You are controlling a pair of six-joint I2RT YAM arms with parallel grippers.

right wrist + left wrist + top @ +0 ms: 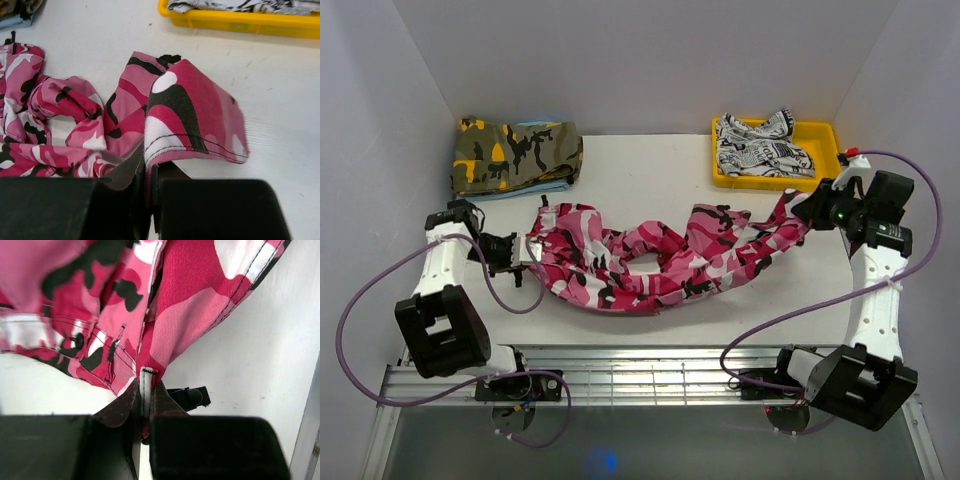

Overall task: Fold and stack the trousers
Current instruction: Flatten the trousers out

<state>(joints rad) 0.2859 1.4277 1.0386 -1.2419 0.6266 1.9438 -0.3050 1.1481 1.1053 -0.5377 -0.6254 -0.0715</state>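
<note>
My fingers [125, 175] are seen pinching the cloth in both wrist views. I am holding my two arms spread, left gripper [523, 252] and right gripper [808, 210] each clamping one end of the single trousers [650, 260], which are lying crumpled across the table [650, 170] between them. One tray [770, 183] is sitting behind.

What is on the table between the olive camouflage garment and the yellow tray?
Nothing: the top view shows bare table between olive garment and yellow tray; the trousers lie lower in that view.
</note>
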